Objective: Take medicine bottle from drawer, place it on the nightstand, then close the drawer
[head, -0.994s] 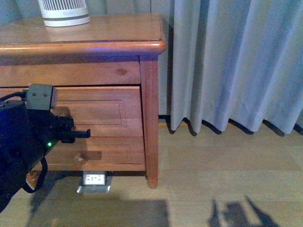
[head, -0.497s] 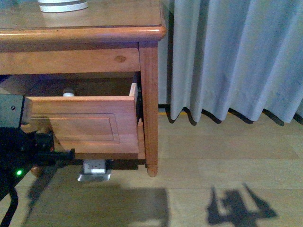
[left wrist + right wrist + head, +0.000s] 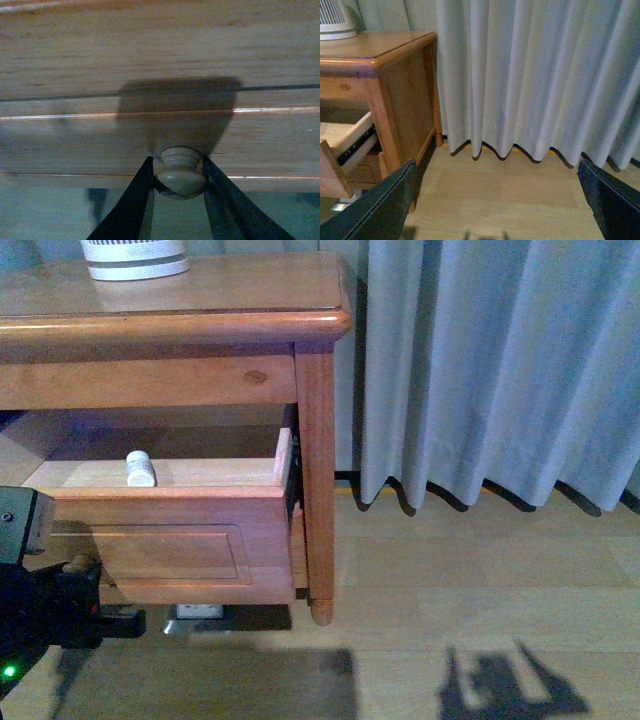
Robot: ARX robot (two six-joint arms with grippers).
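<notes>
Medicine bottle [image 3: 141, 469] sits inside the open upper drawer [image 3: 170, 535] of the nightstand [image 3: 200, 328].
The left gripper [image 3: 177, 166] has its jaws closed around the drawer's round knob [image 3: 180, 177]. The right gripper [image 3: 496, 167] is spread wide and holds nothing, near the curtain [image 3: 530, 75].

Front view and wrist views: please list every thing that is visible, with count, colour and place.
honey-coloured wooden nightstand: one, honey, left of the curtain.
panel-fronted wooden drawer: one, honey, pulled out of the nightstand.
small white cylindrical medicine bottle: one, white, inside the drawer.
white slatted device: one, white, on the nightstand top.
round wooden knob: one, brown, on the drawer front.
pleated fabric curtain: one, pale grey, right of the nightstand.
wooden plank floor: one, light brown, under the nightstand.
left gripper: one, black, shut on the knob.
right gripper: one, black, open, facing the curtain.
</notes>
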